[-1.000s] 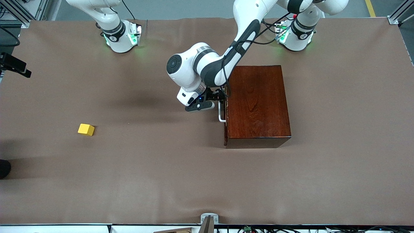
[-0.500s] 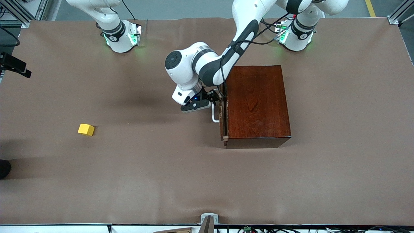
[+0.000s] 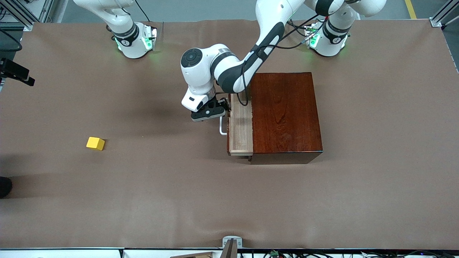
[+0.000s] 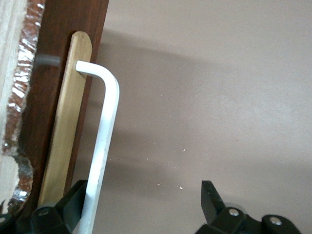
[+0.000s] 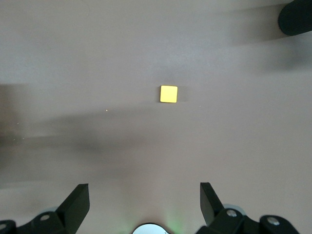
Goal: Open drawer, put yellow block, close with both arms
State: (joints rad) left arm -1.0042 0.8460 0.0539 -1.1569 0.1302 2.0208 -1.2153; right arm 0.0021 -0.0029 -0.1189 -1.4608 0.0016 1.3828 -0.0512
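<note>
The dark mahogany box [image 3: 287,114] stands mid-table. Its drawer [image 3: 241,125] is pulled partly out, showing its pale wood lining. My left gripper [image 3: 215,111] is at the white handle [image 3: 222,129]. In the left wrist view the gripper [image 4: 141,204] is open wide, with the handle bar [image 4: 105,141] against one finger [image 4: 63,207], which sits between the bar and the drawer front [image 4: 63,97]. The yellow block [image 3: 95,143] lies on the table toward the right arm's end. My right gripper [image 5: 144,204] waits open and empty high over the table, with the block [image 5: 169,93] in its view.
A brown cloth covers the table [image 3: 179,197]. A black object [image 3: 4,186] sits at the table's edge at the right arm's end, nearer the front camera than the block. A dark device [image 3: 16,71] sticks in at that same end.
The drawer has slid out from shut to partly open, toward the right arm's end. My left gripper moved that way with the handle. The block and right arm have not moved.
</note>
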